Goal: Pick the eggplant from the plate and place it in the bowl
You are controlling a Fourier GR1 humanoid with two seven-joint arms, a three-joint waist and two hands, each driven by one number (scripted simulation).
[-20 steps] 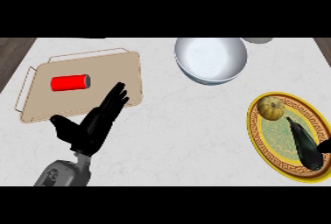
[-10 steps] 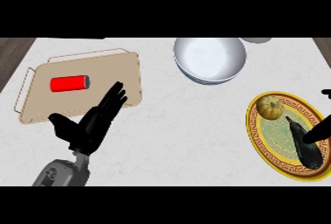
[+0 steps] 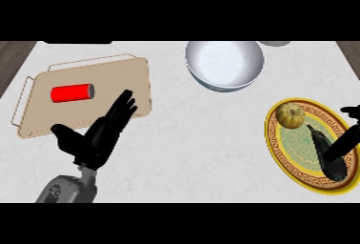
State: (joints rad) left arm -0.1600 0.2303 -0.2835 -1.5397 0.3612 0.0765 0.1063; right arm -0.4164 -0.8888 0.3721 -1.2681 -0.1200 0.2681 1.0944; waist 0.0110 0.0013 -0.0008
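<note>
A dark eggplant [image 3: 329, 159] lies on the right half of a yellow-rimmed plate [image 3: 270, 129] at the counter's right side. My right hand [image 3: 342, 145] comes in from the right edge; its thumb lies across the eggplant's upper part, the fingers held apart above, so it is open. A white bowl [image 3: 225, 64] stands at the back centre, with nothing in it. My left hand [image 3: 98, 136] rests open at the lower left, fingers pointing up toward the tray.
A small yellow squash [image 3: 291, 116] sits at the top of the plate, next to the eggplant's tip. A tan tray [image 3: 126, 71] at the back left carries a red can [image 3: 72, 93]. Part of a pale object [image 3: 274, 43] shows behind the bowl.
My right hand has come further in from the right edge and now reaches over the eggplant. The eggplant, the bowl and my left hand have stayed where they were.
</note>
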